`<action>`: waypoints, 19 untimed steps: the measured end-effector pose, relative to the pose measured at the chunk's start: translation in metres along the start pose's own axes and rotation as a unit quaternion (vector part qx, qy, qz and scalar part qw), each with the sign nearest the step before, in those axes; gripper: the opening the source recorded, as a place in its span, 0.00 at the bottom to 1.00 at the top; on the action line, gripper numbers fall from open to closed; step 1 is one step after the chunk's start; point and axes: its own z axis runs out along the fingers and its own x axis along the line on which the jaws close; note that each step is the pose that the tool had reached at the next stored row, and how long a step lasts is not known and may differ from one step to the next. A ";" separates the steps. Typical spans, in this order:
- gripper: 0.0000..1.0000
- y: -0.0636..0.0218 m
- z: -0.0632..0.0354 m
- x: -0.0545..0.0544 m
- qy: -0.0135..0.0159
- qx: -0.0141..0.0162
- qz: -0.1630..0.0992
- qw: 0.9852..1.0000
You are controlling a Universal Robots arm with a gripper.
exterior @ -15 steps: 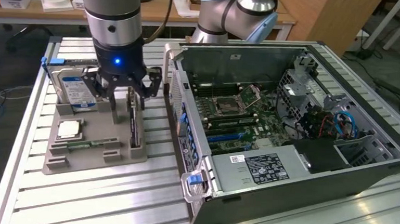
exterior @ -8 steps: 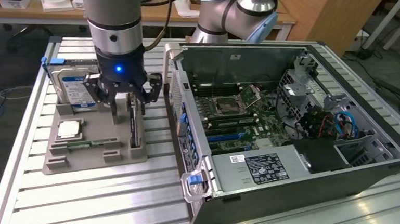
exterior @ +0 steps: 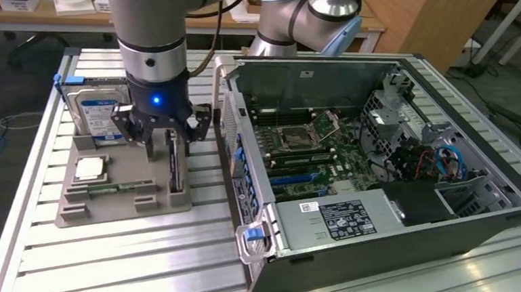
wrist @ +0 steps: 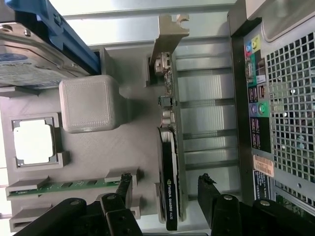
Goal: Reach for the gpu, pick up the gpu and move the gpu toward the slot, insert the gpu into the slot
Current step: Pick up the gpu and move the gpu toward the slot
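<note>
Risk: if the gripper (wrist: 166, 178) is being closed off-centre, the gpu (wrist: 169, 147) could be tilted or jammed in its grey holder (wrist: 133, 142), w/ the bracket (wrist: 167, 34) snagging. Jaws are being held wide open astride the card, nothing gripped. The gpu is being propped on edge in the holder, beside the PC case (exterior: 345, 253).

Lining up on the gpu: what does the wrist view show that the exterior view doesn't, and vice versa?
Wrist view: the rear ports of the case and the printed label along the gpu edge. Exterior view: the motherboard inside the open case, with its blue slots. Both: the gpu standing on edge in the grey holder, the open end effector straddling it, and the hard drive beside.
</note>
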 end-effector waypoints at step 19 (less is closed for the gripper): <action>0.65 -0.0007 0.0143 -0.008 0.002 0.000 0.000 1.000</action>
